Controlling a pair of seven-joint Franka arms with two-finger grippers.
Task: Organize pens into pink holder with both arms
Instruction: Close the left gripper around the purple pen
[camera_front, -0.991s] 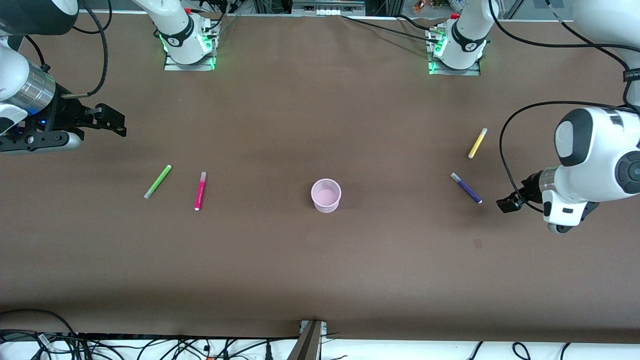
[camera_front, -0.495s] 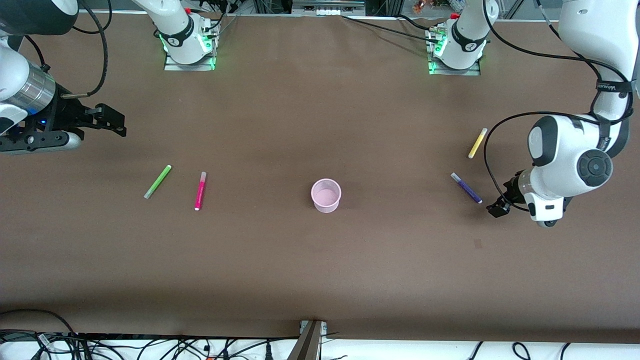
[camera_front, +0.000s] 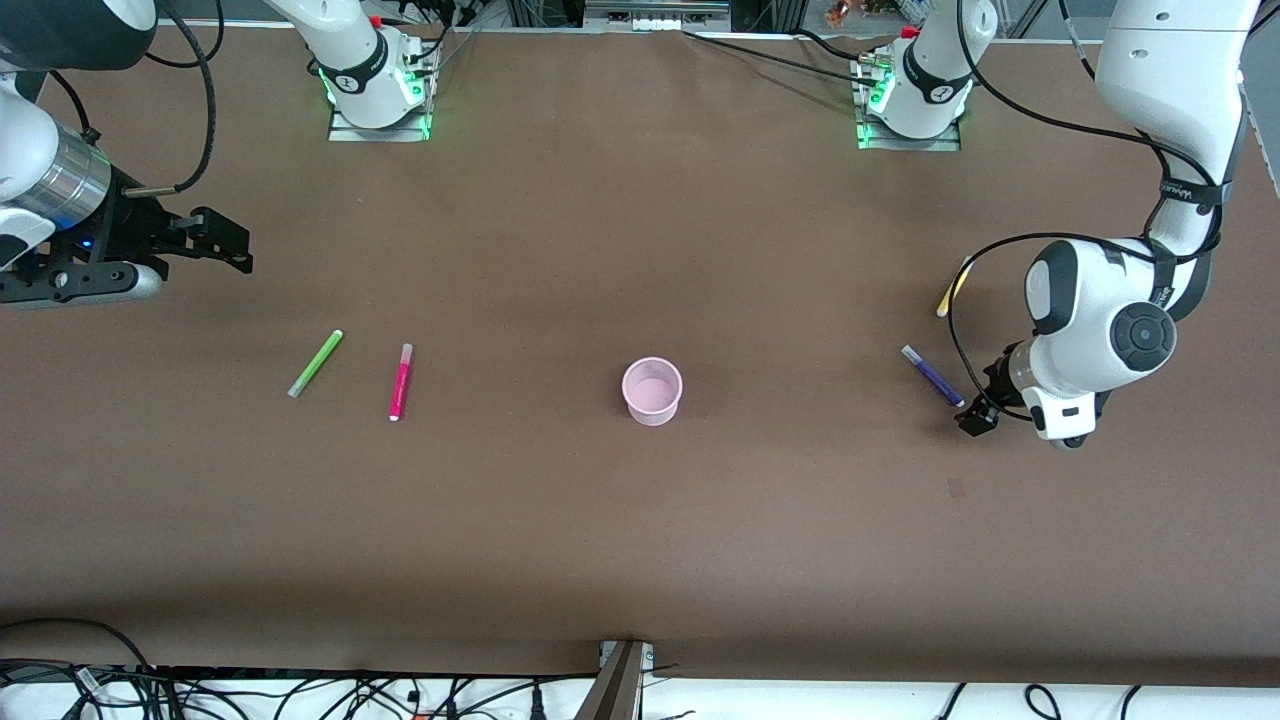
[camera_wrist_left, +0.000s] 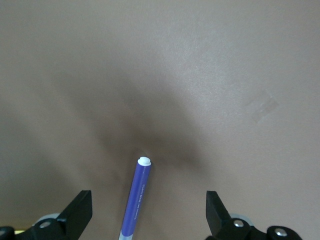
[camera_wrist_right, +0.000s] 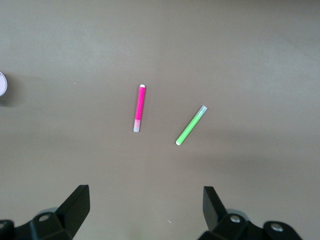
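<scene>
We hold our left gripper (camera_front: 972, 418), fingers spread wide, over the purple pen's (camera_front: 932, 375) end, while our right gripper (camera_front: 215, 240) waits, likewise spread.

The brown tabletop (camera_front: 620, 230) carries the pink holder (camera_front: 652, 391) upright near its middle. Toward the right arm's end lie the lime green pen (camera_front: 315, 363) and, just beside it, the magenta pen (camera_front: 400, 382). Toward the left arm's end lie the purple pen (camera_front: 932, 376) and the partly hidden yellow pen (camera_front: 950, 294), farther from the front camera.
</scene>
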